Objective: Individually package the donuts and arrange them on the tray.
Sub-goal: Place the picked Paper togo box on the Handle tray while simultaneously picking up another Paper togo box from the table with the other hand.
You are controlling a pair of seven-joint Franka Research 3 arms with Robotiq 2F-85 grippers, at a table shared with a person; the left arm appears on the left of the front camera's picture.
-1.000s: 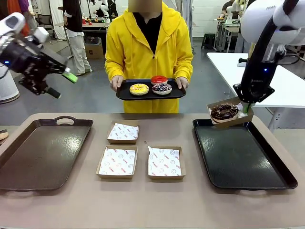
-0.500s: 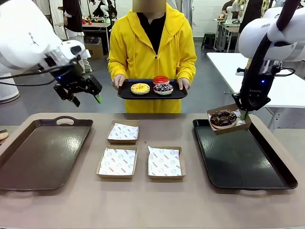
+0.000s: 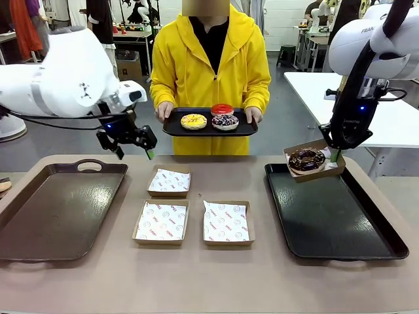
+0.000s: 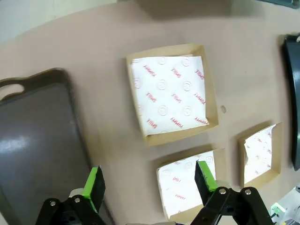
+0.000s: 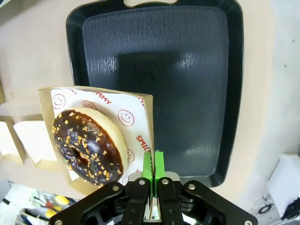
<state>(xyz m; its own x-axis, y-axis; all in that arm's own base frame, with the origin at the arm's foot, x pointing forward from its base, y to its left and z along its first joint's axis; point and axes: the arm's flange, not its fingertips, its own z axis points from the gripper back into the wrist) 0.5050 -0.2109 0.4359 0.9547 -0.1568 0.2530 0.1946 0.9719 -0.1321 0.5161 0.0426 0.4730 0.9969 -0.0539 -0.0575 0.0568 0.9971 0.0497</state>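
Right gripper (image 5: pixel 153 164), lower centre, pinches the wall of a cardboard box (image 5: pixel 93 91) holding the chocolate donut (image 5: pixel 86 145); liner print ends "MMY". Left gripper (image 4: pixel 149 176) spread.

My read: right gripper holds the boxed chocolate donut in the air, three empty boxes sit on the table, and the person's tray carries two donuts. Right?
Not two: the person's tray carries three donuts, yellow, red and dark sprinkled, as the front view shows. The right gripper does hold the boxed chocolate donut in the air, and three empty boxes sit on the table.
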